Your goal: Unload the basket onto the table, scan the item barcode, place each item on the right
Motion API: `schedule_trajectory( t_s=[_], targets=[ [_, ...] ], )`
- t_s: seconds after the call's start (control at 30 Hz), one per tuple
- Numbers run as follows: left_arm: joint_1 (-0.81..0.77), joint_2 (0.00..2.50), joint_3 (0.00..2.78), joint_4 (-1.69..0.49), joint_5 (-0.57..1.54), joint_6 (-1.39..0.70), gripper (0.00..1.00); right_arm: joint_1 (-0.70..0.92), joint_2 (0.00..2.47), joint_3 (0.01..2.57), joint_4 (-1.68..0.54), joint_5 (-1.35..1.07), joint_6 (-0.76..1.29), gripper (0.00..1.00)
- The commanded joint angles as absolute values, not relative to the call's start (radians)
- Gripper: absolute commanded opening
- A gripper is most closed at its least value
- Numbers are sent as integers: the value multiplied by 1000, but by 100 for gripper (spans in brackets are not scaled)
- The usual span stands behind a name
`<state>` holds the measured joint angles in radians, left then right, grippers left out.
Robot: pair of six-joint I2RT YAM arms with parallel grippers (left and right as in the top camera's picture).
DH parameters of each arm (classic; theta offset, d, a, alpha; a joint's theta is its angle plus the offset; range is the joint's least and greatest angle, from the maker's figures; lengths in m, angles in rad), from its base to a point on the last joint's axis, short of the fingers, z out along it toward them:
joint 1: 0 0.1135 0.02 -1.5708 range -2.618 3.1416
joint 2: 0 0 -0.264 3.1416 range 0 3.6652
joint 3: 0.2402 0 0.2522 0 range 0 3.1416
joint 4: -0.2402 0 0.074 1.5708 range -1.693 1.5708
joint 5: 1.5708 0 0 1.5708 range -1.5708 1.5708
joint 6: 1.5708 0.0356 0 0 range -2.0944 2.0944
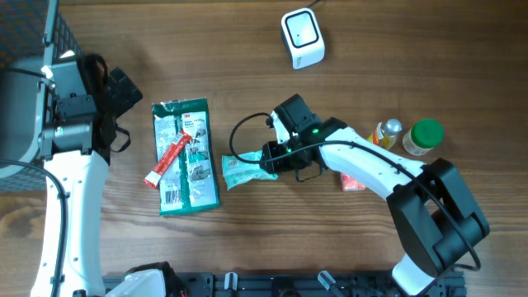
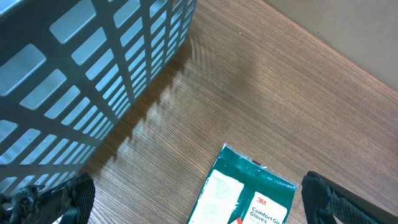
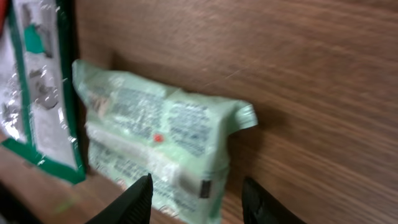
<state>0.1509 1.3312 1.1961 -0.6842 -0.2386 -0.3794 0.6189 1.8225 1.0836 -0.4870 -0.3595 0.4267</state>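
We see our right gripper with jaws apart, straddling the pale green packet lying on the brown wooden table beside the gloves pack. Our left gripper hangs spread wide near the grey basket, the white scanner well apart.

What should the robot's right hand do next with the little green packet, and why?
Probably close the right gripper on the light green packet: its fingers stand either side of the packet's end, not yet squeezing it. The white scanner sits apart from it, so the packet must be gripped before moving.
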Motion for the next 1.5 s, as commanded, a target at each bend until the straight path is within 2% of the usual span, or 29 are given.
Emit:
schedule_trajectory(
  t_s=[0.0, 0.2, 0.4, 0.53, 0.63, 0.83, 0.9, 1.3, 1.47],
  targets=[
    [155, 1330, 1200, -682, -244, -371, 100, 621, 1839, 1088, -479, -301, 464, 47],
    [155, 1330, 1200, -682, -244, -371, 100, 622, 1872, 1087, -474, -310, 503, 47],
    [155, 1330, 1200, -682, -244, -371, 100, 635, 1936, 1087, -426, -428, 504, 47],
    [155, 1330, 1200, -682, -244, -371, 100, 640, 1977, 1086, -432, -424, 550, 40],
    [155, 1330, 1200, -682, -244, -371, 100, 639, 1988, 1086, -430, -428, 550, 30],
    [155, 1330, 1200, -682, -244, -371, 100, 625, 1949, 1087, -427, -429, 538, 28],
    [155, 1330, 1200, -682, -244, -371, 100, 620, 1921, 1087, -427, -448, 507, 20],
    [155, 1330, 1200, -682, -244, -371, 100, 617, 1705, 1087, -422, -418, 318, 4],
    [155, 1330, 1200, -682, -244, -371, 100, 617, 1690, 1087, -422, -419, 319, 4]
  ],
)
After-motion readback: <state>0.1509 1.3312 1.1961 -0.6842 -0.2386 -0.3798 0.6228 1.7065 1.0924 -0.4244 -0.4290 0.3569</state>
